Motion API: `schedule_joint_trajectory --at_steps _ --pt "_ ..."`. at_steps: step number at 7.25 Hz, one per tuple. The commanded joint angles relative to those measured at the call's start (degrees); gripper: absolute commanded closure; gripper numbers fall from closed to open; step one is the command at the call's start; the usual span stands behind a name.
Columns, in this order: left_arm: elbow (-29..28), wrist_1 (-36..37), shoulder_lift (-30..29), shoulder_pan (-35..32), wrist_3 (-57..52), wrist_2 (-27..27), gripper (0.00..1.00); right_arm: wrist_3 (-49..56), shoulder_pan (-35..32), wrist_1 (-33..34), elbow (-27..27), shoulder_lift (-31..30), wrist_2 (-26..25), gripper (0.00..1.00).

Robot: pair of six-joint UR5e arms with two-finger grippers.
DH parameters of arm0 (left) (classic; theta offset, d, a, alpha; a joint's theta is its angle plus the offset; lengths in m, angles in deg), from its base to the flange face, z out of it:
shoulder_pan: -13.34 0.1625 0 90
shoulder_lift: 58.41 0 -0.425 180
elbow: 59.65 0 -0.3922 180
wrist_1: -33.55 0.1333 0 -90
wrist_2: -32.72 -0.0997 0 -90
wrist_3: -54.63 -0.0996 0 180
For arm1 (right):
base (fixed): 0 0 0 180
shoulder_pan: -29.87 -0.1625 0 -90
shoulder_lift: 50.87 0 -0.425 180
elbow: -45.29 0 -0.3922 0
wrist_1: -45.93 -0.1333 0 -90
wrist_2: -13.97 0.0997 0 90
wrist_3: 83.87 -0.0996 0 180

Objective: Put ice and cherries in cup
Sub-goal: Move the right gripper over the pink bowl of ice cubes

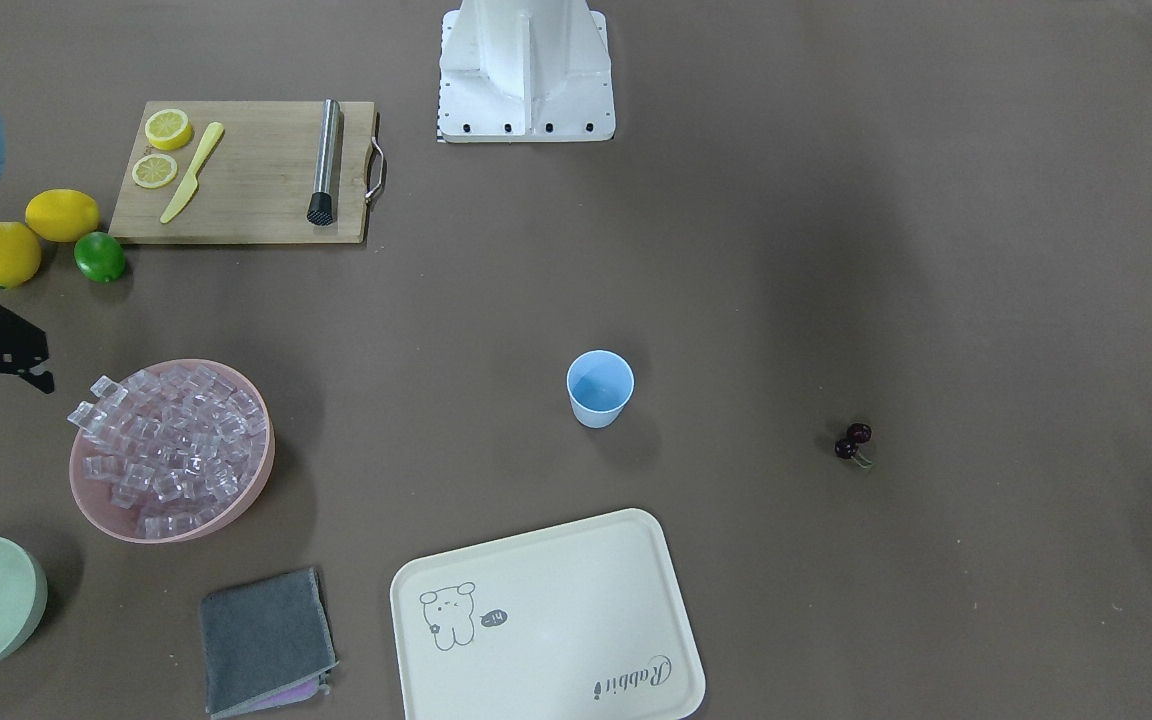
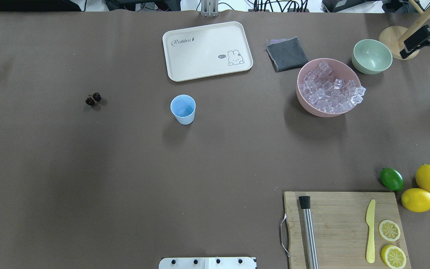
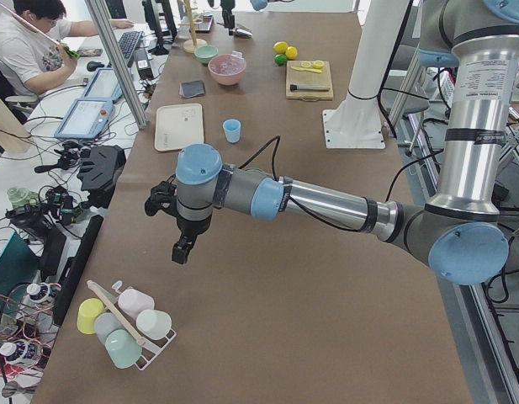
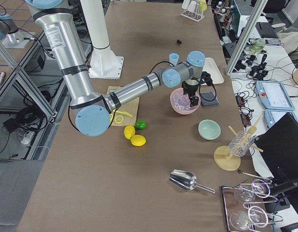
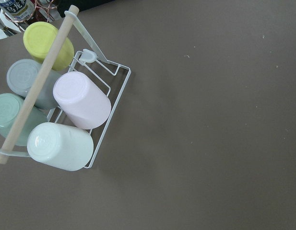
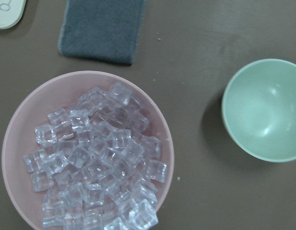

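Near the tray (image 2: 200, 59), the cup (image 2: 183, 109) stands upright, rim upward.

Bare table (image 2: 125, 168) rings the cup (image 2: 182, 108) and the cherries (image 2: 93, 99), well apart; the tray (image 2: 207, 50) lies near the cup's far side. The cloth (image 2: 286, 54) and green bowl (image 2: 371, 56) crowd the pink bowl's (image 2: 312, 107) far side.

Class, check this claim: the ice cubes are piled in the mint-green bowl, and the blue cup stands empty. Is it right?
No. The ice is piled in the pink bowl, not the mint-green bowl; the right wrist view shows it. The blue cup does stand empty.
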Motion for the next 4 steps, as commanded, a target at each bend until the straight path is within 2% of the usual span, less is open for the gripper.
schedule_joint_trajectory --at_steps 1,4 --pt "0.1 -0.1 0.1 0.0 0.0 0.0 0.02 2.5 5.0 -6.8 0.8 0.3 -3.1 0.09" --pt "0.2 -1.5 1.4 0.0 -0.1 0.0 0.02 22.0 4.0 -6.8 2.0 0.2 -3.1 0.13"
